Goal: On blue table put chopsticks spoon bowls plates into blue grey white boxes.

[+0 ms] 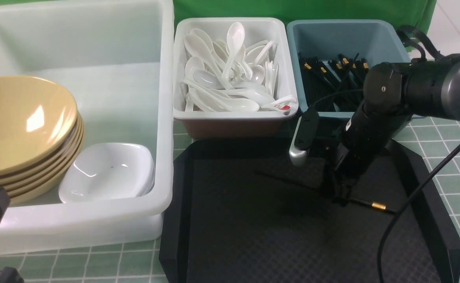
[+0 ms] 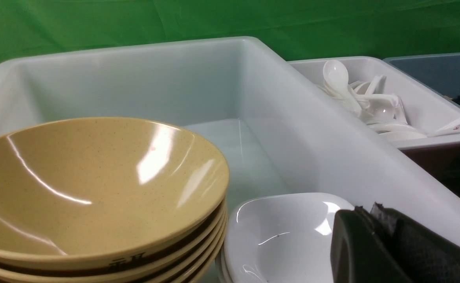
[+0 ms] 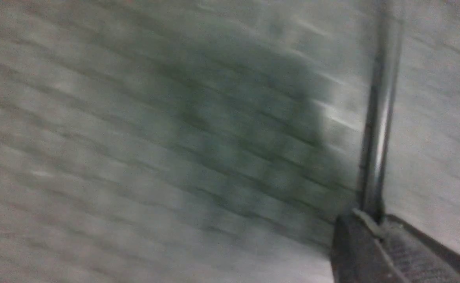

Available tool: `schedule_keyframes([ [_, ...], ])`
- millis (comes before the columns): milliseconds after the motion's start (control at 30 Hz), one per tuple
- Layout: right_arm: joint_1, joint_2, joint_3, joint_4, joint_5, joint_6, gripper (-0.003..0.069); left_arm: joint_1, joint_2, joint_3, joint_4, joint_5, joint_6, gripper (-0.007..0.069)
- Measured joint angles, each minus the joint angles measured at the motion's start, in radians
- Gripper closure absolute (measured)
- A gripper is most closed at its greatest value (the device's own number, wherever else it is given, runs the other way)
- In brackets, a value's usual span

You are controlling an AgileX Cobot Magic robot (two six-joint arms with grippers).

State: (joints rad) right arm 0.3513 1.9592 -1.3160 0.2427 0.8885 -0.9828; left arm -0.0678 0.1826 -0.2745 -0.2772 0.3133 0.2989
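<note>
Holds one black chopstick (image 1: 379,205) down at the black tray (image 1: 230,243), with the right fingers (image 1: 341,198) pinched shut around the shaft, nearer the gold-banded end than the thin tip. Cannot tell whether it is lifted or lying. Shows the same grip in the blurred right wrist view: a rod running straight out from between closed pads (image 3: 363,251). The left fingers (image 2: 365,224) are shut; only dark tips in view, by the near corner of the large white tub (image 1: 163,118), next to the stacked tan bowls (image 1: 17,129) and white plates (image 1: 108,173), with nothing seen in them.

Looks like the last loose piece, so nearly done. Lift straight up first, until the thin tip clears the tray's raised rim. Expect the longer free end to droop or swivel, given the off-centre grip; move slowly, without loosening. Carry over the blue-grey bin (image 1: 347,39) at the worktop's (image 1: 449,157) far right. Turn to lie along the chopsticks (image 1: 324,78) already inside. Go low before opening, to avoid a bounce into the neighbouring white bin (image 1: 233,115) of spoons (image 1: 230,78).
</note>
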Motion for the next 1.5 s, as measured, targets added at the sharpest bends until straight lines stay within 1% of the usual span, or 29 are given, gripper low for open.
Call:
schedule_keyframes([
  [33, 0.003, -0.010, -0.007, 0.062, 0.067, -0.016, 0.0588, 0.000, 0.000, 0.000, 0.000, 0.000, 0.000, 0.0620],
  [100, 0.007, -0.042, -0.032, 0.106, 0.128, -0.019, 0.0588, 0.000, 0.000, 0.000, 0.000, 0.000, 0.000, 0.0620],
  [167, 0.010, -0.099, -0.076, 0.124, 0.151, -0.023, 0.0588, 0.000, 0.000, 0.000, 0.000, -0.001, 0.000, 0.0620],
  [233, 0.009, -0.152, -0.114, 0.132, 0.120, -0.042, 0.0588, 0.000, 0.000, 0.000, 0.000, -0.001, 0.000, 0.0620],
  [300, 0.002, -0.193, -0.140, 0.139, 0.039, -0.057, 0.0588, 0.000, 0.000, 0.000, 0.000, -0.001, 0.000, 0.0620],
  [333, -0.012, -0.219, -0.155, 0.153, -0.094, -0.058, 0.0588, 0.000, 0.000, 0.000, 0.000, -0.001, 0.000, 0.0620],
  [367, -0.018, -0.224, -0.158, 0.158, -0.138, -0.049, 0.0588, 0.000, 0.000, 0.000, 0.000, -0.001, 0.000, 0.0620],
  [400, -0.043, -0.225, -0.163, 0.171, -0.302, 0.015, 0.0588, 0.000, 0.000, 0.000, 0.006, -0.001, 0.000, 0.0620],
  [467, -0.092, -0.183, -0.173, 0.184, -0.522, 0.163, 0.0574, 0.000, 0.000, 0.000, 0.021, -0.001, 0.000, 0.0620],
  [533, -0.112, -0.155, -0.183, 0.186, -0.562, 0.204, 0.0557, 0.000, 0.000, 0.000, 0.028, -0.001, 0.000, 0.0620],
  [633, -0.162, -0.071, -0.222, 0.187, -0.520, 0.301, 0.0437, 0.000, 0.000, 0.000, 0.038, -0.001, 0.000, 0.0620],
  [700, -0.181, -0.052, -0.246, 0.185, -0.387, 0.348, 0.0330, 0.000, 0.000, 0.000, 0.038, -0.001, 0.000, 0.0620],
  [767, -0.189, -0.068, -0.266, 0.184, -0.299, 0.410, 0.0292, 0.000, 0.000, 0.000, 0.038, 0.000, 0.000, 0.0620],
  [800, -0.199, -0.095, -0.273, 0.184, -0.259, 0.458, 0.0288, 0.000, 0.000, 0.000, 0.038, 0.000, 0.000, 0.0620],
  [833, -0.201, -0.100, -0.272, 0.184, -0.253, 0.464, 0.0290, 0.000, 0.000, 0.000, 0.038, 0.000, 0.000, 0.0620],
  [933, -0.221, -0.216, -0.259, 0.177, -0.228, 0.509, 0.0379, 0.000, 0.000, 0.000, 0.038, 0.001, 0.000, 0.0620],
  [967, -0.226, -0.325, -0.220, 0.165, -0.251, 0.500, 0.0485, 0.000, 0.000, 0.000, 0.038, 0.002, 0.000, 0.0620],
  [1000, -0.226, -0.394, -0.180, 0.164, -0.276, 0.481, 0.0543, 0.000, 0.000, 0.000, 0.038, 0.002, 0.000, 0.0620],
  [1033, -0.219, -0.466, -0.129, 0.164, -0.311, 0.459, 0.0584, 0.000, 0.000, 0.000, 0.038, 0.002, 0.000, 0.0620],
  [1067, -0.217, -0.481, -0.106, 0.164, -0.318, 0.454, 0.0589, 0.000, 0.000, 0.000, 0.038, 0.002, 0.000, 0.0620],
  [1100, -0.204, -0.613, 0.000, 0.164, -0.384, 0.391, 0.0620, 0.000, 0.000, 0.000, 0.038, 0.003, 0.000, 0.0620],
  [1167, -0.193, -0.686, 0.075, 0.164, -0.421, 0.344, 0.0622, 0.000, 0.000, 0.000, 0.038, 0.003, 0.000, 0.0620],
  [1200, -0.172, -0.785, 0.189, 0.164, -0.472, 0.270, 0.0622, 0.000, 0.000, 0.000, 0.038, 0.003, 0.000, 0.0620],
  [1333, -0.128, -1.032, 0.520, 0.165, -0.622, 0.064, 0.0622, 0.000, 0.000, 0.000, 0.038, 0.003, 0.000, 0.0620],
  [1367, -0.128, -1.043, 0.551, 0.165, -0.629, 0.054, 0.0622, 0.000, 0.000, 0.000, 0.038, 0.003, 0.000, 0.0620],
  [1400, -0.124, -1.112, 0.653, 0.165, -0.676, -0.010, 0.0622, 0.000, 0.000, 0.000, 0.038, 0.003, 0.000, 0.0620],
  [1433, -0.123, -1.131, 0.680, 0.165, -0.693, -0.022, 0.0622, 0.000, 0.000, 0.000, 0.038, 0.003, 0.000, 0.0620],
  [1467, -0.121, -1.210, 0.796, 0.165, -0.740, -0.052, 0.0622, 0.000, 0.000, 0.000, 0.038, 0.003, 0.000, 0.0620],
  [1500, -0.121, -1.235, 0.832, 0.165, -0.758, -0.056, 0.0622, 0.000, 0.000, 0.000, 0.038, 0.003, 0.000, 0.0620],
])
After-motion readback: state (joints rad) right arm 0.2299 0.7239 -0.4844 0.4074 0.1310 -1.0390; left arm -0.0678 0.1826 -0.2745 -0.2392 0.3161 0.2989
